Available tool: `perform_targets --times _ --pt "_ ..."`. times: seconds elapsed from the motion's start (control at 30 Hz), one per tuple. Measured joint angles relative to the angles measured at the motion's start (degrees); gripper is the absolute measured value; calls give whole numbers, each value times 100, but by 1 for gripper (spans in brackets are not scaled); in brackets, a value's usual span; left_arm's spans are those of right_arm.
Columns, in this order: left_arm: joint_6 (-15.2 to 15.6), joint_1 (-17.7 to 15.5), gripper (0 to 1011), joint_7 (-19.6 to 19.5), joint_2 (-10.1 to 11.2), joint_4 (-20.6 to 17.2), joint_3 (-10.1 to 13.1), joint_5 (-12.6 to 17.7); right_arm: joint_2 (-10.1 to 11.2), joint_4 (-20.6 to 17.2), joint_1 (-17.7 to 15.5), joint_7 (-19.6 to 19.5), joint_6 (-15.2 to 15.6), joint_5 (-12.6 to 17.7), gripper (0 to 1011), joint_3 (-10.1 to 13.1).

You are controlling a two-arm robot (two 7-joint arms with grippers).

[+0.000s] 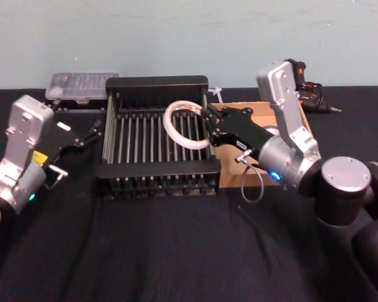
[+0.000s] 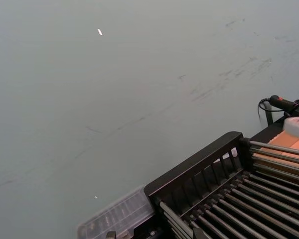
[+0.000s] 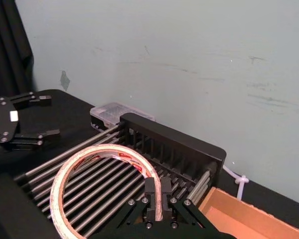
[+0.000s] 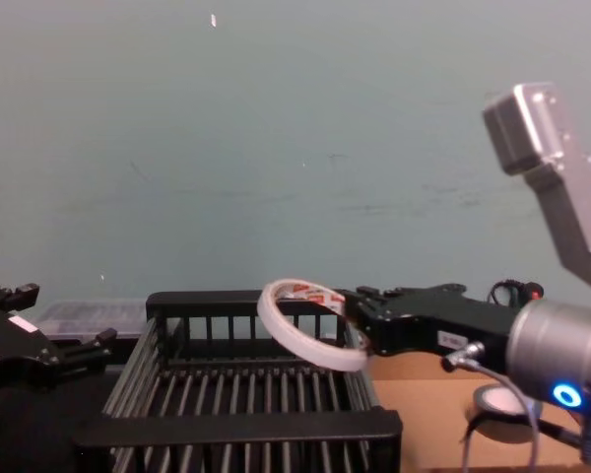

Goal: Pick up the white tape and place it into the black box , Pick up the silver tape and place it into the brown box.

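Overhead, the right gripper (image 1: 208, 119) was clenched on the white tape (image 1: 184, 123), holding the ring above the right part of the black box (image 1: 156, 82); the left gripper (image 1: 88, 133) sat released, left of that crate. Its wrist view showed crate bars and the brown box (image 2: 291, 145). From the right wrist, fingers pinched the ring's thin wall, probably light and flexible. Chest-on, the silver tape (image 4: 499, 400) lay in the cardboard tray.
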Motion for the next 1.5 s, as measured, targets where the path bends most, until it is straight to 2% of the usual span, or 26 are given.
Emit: perform_targets --times 0.23,1.03,1.5 --pt "0 0 1002 0 0 0 0 0 -229 564 347 37 -117 -162 75 -48" --pt "0 0 1001 0 0 0 0 0 -709 1790 1155 166 -348 -475 75 -109" --pt "0 0 1001 0 0 0 0 0 -726 1849 1188 187 -367 -504 75 -104"
